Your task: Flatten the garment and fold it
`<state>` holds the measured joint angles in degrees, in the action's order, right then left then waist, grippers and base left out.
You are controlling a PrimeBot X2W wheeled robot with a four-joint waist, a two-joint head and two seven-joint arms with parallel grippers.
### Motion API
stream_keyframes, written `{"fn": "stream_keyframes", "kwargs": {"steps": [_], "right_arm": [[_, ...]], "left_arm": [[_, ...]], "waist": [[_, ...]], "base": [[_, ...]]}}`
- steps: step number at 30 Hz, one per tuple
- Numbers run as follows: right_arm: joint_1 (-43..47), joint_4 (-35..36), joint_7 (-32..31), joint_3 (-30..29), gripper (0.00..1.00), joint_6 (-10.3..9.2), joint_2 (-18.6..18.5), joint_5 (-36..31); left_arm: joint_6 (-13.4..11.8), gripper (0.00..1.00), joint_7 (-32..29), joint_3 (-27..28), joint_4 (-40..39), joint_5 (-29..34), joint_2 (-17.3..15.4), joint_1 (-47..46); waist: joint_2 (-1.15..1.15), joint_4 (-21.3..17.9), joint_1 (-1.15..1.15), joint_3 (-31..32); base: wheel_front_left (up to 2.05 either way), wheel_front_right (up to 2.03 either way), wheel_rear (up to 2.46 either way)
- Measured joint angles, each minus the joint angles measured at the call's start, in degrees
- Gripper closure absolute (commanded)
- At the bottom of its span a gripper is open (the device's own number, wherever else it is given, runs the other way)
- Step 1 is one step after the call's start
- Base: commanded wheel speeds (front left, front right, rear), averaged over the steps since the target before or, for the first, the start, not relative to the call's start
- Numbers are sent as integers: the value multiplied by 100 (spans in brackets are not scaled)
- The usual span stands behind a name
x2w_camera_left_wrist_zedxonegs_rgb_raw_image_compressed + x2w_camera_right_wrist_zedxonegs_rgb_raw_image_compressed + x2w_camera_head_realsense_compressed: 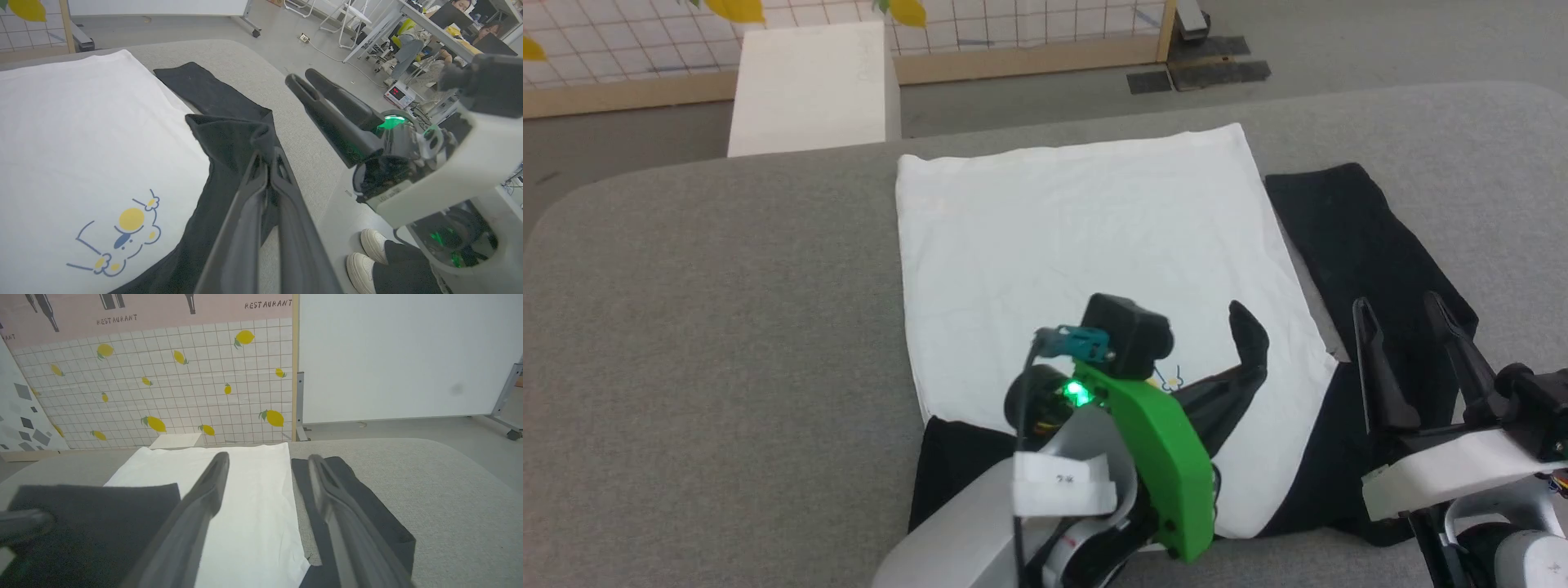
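Note:
The garment (pixel 1078 229) lies on the grey table (pixel 703 327), its white body spread flat with a small printed figure (pixel 122 228) near me. One black sleeve (pixel 1356 237) stretches out flat to the right. My left gripper (pixel 1245 347) reaches across the near part of the body and is shut on a raised fold of black sleeve cloth (pixel 229 134), the fingers (pixel 245 212) pressed together. The right gripper (pixel 1405 322) hovers open well above the black sleeve with nothing between its fingers, and it is also seen in the left wrist view (pixel 302 76) and in its own view (pixel 267 465).
A white box (pixel 809 90) stands beyond the table's far edge, in front of a tiled partition with lemons (pixel 163 396). A person's white shoes (pixel 367 253) stand on the floor by the table's right side. Grey tabletop lies bare to the left and right of the garment.

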<state>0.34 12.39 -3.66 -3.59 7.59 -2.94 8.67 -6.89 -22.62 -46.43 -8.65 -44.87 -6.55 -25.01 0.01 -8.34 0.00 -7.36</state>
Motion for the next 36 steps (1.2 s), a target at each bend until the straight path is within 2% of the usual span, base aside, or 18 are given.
{"fn": "stream_keyframes", "kwargs": {"steps": [3, 8, 13, 18, 28, 36], "right_arm": [[-23, -25, 20, 2, 0, 0, 0, 23], [-110, -98, 75, 71, 0, 0, 0, 110], [-201, -201, 164, 131, 0, 0, 0, 159], [-236, -322, 236, 166, 0, 0, 0, 212], [-284, -477, 377, 258, 0, 0, -1, 303], [-405, -612, 497, 367, 0, -1, -1, 394]], "left_arm": [[116, 100, 244, -85, 679, 15, 209, -291], [162, 100, 840, -109, 1392, 26, 330, -915], [44, 100, 1588, -338, 1635, -182, 345, -1554], [-156, 100, 2015, -724, 1857, -435, 353, -1979], [-208, 100, 2051, -1564, 2731, -769, 356, -2173], [120, 100, 1975, -2319, 3205, -1076, 356, -2172]], "waist": [[0, -76, 0, -115], [0, -248, 0, -251], [0, -444, 0, -372], [0, -611, 0, -459], [0, -803, 0, -641], [0, -942, 0, -776]], "base": [[0, 0, 0], [0, 0, 0], [0, 0, 0], [0, 0, 0], [0, 0, 0], [0, 0, 0]]}}
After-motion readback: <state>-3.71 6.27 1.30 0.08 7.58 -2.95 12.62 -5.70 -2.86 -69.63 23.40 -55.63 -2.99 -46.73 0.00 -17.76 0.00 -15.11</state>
